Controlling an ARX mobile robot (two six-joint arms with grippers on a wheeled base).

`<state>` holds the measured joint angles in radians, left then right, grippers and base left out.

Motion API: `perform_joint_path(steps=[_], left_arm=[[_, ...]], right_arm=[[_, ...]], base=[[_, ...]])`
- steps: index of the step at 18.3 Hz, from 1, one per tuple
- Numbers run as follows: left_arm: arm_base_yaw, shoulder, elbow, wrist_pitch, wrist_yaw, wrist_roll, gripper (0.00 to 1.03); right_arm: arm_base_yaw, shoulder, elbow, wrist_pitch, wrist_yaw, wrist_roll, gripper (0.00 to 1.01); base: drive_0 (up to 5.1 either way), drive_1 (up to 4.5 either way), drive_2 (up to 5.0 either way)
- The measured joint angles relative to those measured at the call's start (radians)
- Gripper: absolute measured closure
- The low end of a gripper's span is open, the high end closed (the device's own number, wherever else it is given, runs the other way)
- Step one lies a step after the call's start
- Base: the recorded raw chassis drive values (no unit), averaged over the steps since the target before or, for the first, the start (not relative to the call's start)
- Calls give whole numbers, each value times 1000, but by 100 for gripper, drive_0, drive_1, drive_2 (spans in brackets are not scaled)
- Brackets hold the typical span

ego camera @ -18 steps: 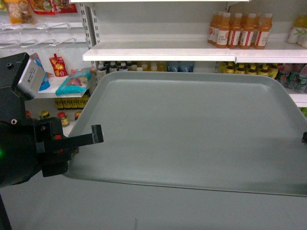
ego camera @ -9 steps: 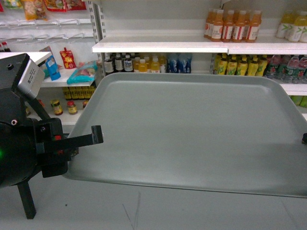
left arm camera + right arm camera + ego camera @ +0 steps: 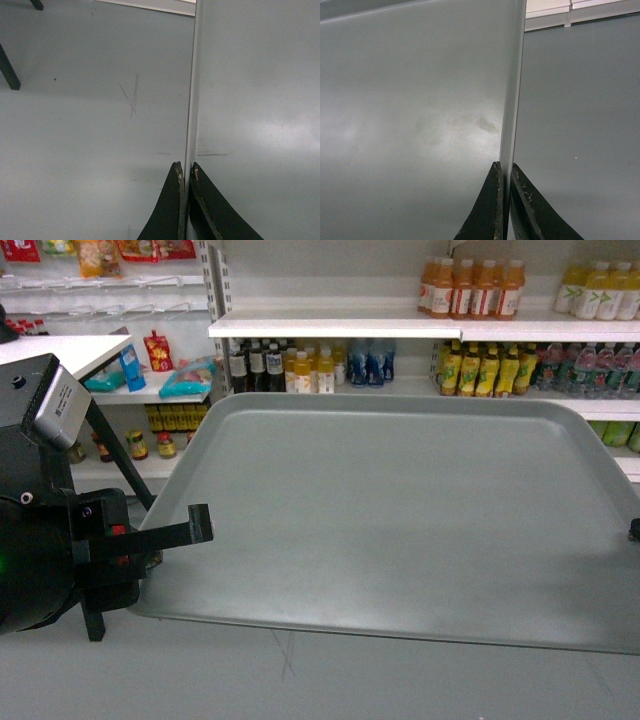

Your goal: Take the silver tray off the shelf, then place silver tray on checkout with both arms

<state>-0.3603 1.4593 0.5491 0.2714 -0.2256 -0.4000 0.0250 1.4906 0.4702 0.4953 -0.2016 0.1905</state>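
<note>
Tray held level in mid-air: the silver tray (image 3: 400, 520) fills most of the head view, hanging above the grey floor (image 3: 300, 680) and in front of the shelf (image 3: 335, 327), touching neither. The left gripper (image 3: 170, 540) grips the tray's left edge, near its front left corner; in the left wrist view its two black fingers (image 3: 172, 210) are drawn narrow, pinching the tray's rim between them, one finger above and one below the edge. The right gripper (image 3: 505, 172) does the same on the opposite edge (only a small dark bit of it shows at the right border of the head view), its fingers (image 3: 490, 210) closed narrow on the rim. The tray's surface is plain, with faint smudges and a soft glare.

Behind the tray, the shelf board carries orange juice bottles (image 3: 472, 287) on top, and dark and yellow bottles (image 3: 290, 365) stand in the row beneath it. Snack packets (image 3: 190, 378) lie on a lower board at the left.
</note>
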Motion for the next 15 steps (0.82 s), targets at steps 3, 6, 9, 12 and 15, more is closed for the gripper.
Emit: perform_joint_path(steps=[3, 6, 9, 12, 15], left_arm=[[0, 0, 0, 3, 1, 0, 101], [0, 0, 0, 10, 5, -1, 101], [0, 0, 0, 8, 5, -4, 101], [0, 0, 0, 7, 5, -4, 101], [0, 0, 0, 8, 5, -5, 101]], right_arm=[[0, 0, 0, 1, 0, 0, 98], [-6, 0, 0, 1, -2, 0, 98], [-5, 0, 0, 6, -3, 0, 98], [-5, 0, 0, 3, -3, 0, 98], [-5, 0, 0, 5, -3, 0, 98]], base=[[0, 0, 0], [-482, 251, 251], [-479, 258, 258], [-485, 251, 251], [-495, 241, 241]])
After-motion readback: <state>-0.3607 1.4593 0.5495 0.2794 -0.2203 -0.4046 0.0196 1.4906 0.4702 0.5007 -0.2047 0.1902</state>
